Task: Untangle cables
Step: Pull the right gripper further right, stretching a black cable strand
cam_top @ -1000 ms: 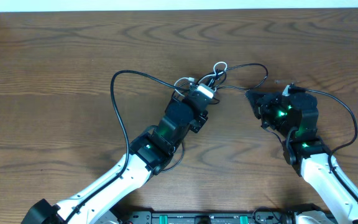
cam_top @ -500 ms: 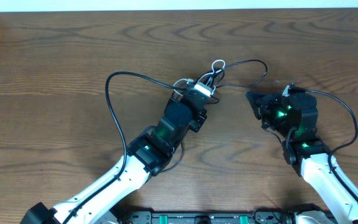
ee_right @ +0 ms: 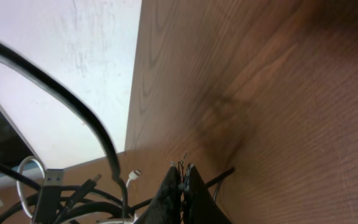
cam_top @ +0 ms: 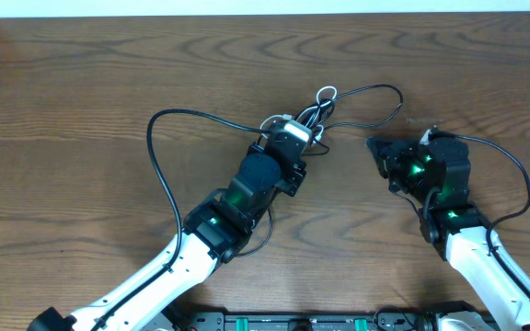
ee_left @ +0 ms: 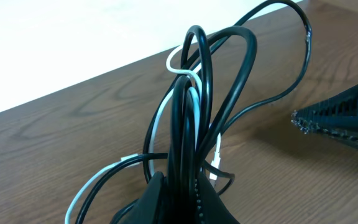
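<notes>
Slight upward lift by left gripper (cam_top: 302, 135), clamped on cables (cam_top: 318, 108), widens 1 loop; right gripper (cam_top: 374, 144), pinched shut, waits clear.

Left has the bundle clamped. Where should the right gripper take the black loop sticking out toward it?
I'd take the black loop at its outer bend, coming in from the right, jaws across the cord. There it is a single strand clear of the bundle and of the left gripper. The right gripper is shut, so open it first.
</notes>
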`<action>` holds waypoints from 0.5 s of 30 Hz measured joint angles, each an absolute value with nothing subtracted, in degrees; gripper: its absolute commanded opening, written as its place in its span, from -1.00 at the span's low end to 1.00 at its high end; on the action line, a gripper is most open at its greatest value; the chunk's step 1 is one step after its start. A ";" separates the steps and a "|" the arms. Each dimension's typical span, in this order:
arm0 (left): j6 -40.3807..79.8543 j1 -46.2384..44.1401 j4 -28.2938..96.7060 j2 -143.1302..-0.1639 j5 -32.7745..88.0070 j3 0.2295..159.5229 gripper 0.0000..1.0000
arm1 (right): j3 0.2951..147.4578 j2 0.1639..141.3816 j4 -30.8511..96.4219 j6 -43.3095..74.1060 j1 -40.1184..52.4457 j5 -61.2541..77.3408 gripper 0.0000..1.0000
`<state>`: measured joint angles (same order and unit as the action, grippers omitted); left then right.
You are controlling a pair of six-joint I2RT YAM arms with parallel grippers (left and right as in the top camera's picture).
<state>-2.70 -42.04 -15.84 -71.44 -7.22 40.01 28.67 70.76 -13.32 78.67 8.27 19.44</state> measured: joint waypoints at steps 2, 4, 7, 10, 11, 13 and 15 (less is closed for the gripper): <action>-2.52 -42.06 -15.81 -71.40 -7.16 40.01 -0.85 | 28.67 70.76 -13.32 78.67 8.05 19.46 -0.97; -2.31 -42.04 -15.81 -71.40 -6.94 40.01 -0.85 | 28.67 70.76 -13.32 78.65 7.99 19.29 -0.85; -1.87 -42.06 -15.81 -71.40 -6.72 40.01 -0.85 | 28.67 70.76 -13.30 78.48 7.99 19.16 0.10; -1.65 -42.06 -15.81 -71.40 -6.55 40.01 -0.85 | 28.67 70.76 -13.39 77.10 7.99 19.25 0.88; -1.61 -42.06 -15.81 -71.40 -6.52 40.01 -0.85 | 28.67 70.76 -13.58 76.53 7.99 19.40 0.93; -1.50 -42.06 -15.84 -71.40 -6.52 40.01 -0.85 | 28.67 70.76 -14.28 75.57 7.99 19.70 0.99; -1.48 -42.06 -15.84 -71.40 -6.50 40.01 -0.85 | 28.67 70.76 -15.77 75.09 7.99 20.60 0.99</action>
